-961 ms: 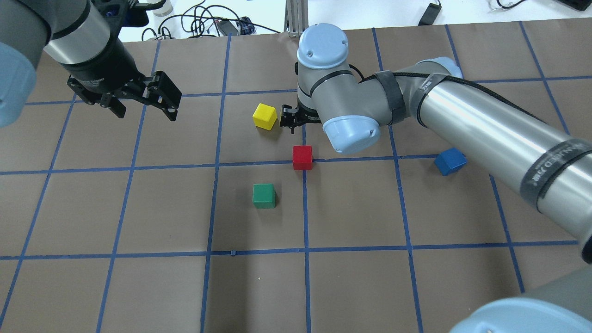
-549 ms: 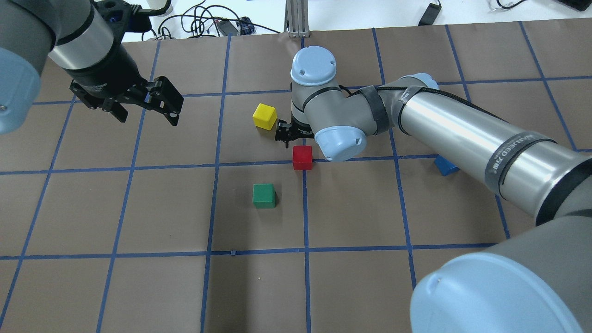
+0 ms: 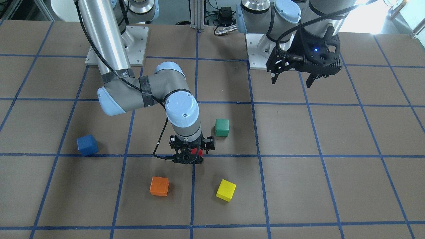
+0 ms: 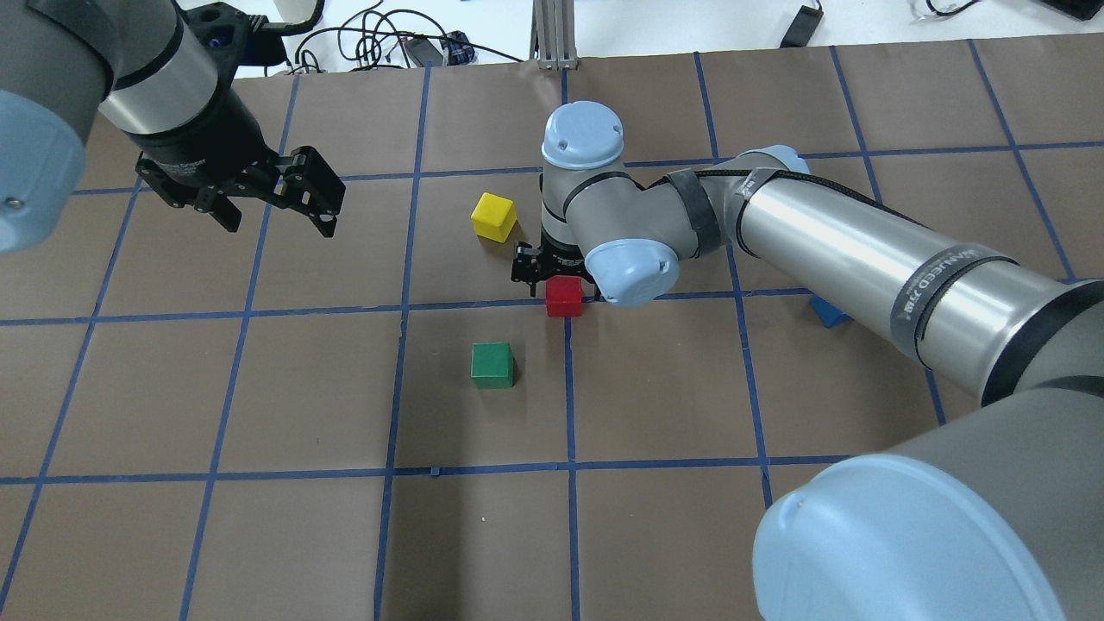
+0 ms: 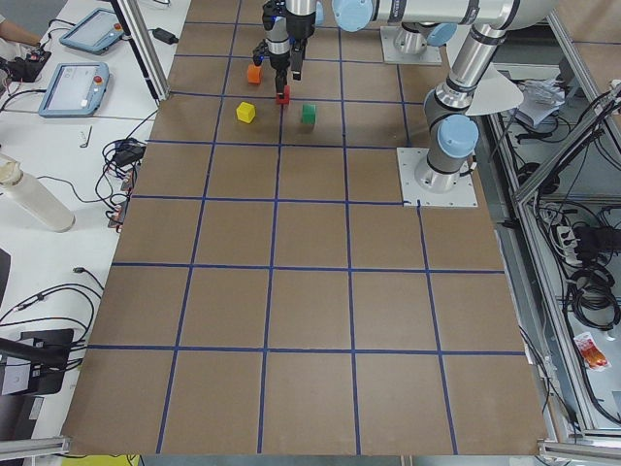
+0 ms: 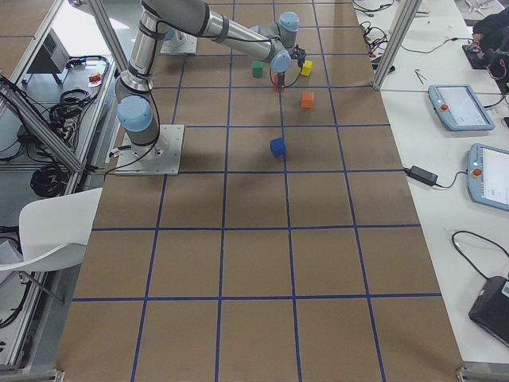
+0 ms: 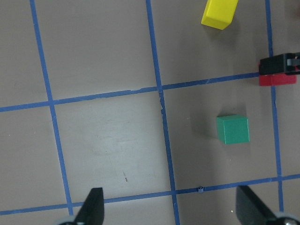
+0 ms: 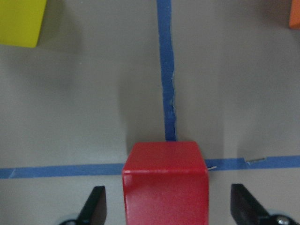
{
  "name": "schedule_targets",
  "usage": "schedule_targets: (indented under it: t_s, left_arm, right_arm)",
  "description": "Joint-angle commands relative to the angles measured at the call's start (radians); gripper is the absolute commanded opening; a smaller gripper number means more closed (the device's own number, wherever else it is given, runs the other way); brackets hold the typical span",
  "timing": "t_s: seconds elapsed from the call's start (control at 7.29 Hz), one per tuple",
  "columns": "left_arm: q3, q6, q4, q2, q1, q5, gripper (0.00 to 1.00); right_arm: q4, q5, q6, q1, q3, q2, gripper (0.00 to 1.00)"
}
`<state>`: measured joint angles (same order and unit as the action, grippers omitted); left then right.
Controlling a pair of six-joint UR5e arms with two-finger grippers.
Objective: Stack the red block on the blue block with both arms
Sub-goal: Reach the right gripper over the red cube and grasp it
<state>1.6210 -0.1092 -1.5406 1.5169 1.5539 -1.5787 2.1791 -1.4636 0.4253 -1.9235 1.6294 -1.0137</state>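
The red block (image 4: 564, 297) sits on a blue tape crossing at the table's middle. My right gripper (image 4: 552, 269) is low over it and open. In the right wrist view the red block (image 8: 165, 180) stands between the two fingers (image 8: 95, 205), apart from both. The blue block (image 3: 87, 145) sits alone toward the robot's right; in the overhead view the right arm hides all but a corner of it (image 4: 828, 312). My left gripper (image 4: 278, 207) is open and empty, held high over the far left of the table.
A green cube (image 4: 492, 364) lies just near-left of the red block and a yellow cube (image 4: 493, 216) just beyond it. An orange cube (image 3: 159, 186) lies on the far side, hidden under the right arm in the overhead view. Cables (image 4: 379, 39) lie past the far edge.
My right gripper has moved from beside the yellow cube toward the robot and come down around the red block. The left gripper has barely shifted.
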Motion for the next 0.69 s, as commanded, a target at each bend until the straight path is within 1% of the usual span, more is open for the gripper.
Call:
schedule_targets:
  t_s: [0.0,0.27,0.41,0.55]
  left_arm:
    - [-0.001,0.039,-0.003,0.002,0.0,-0.001,1.0]
    - [-0.001,0.028,-0.003,-0.001,-0.002,-0.004,1.0]
    - [-0.001,0.04,0.0,0.005,0.0,-0.013,1.0]
    - [-0.001,0.04,0.001,0.003,0.0,-0.021,1.0]
  right_arm:
    - [-0.022,0.012,0.009,0.0,0.001,-0.002,0.0]
    - [-0.057,-0.003,0.009,0.001,-0.006,-0.022,0.0]
    - [-0.115,-0.01,-0.005,0.008,-0.025,-0.063,0.0]
    - [-0.234,-0.046,-0.041,0.032,-0.067,-0.115,0.0]
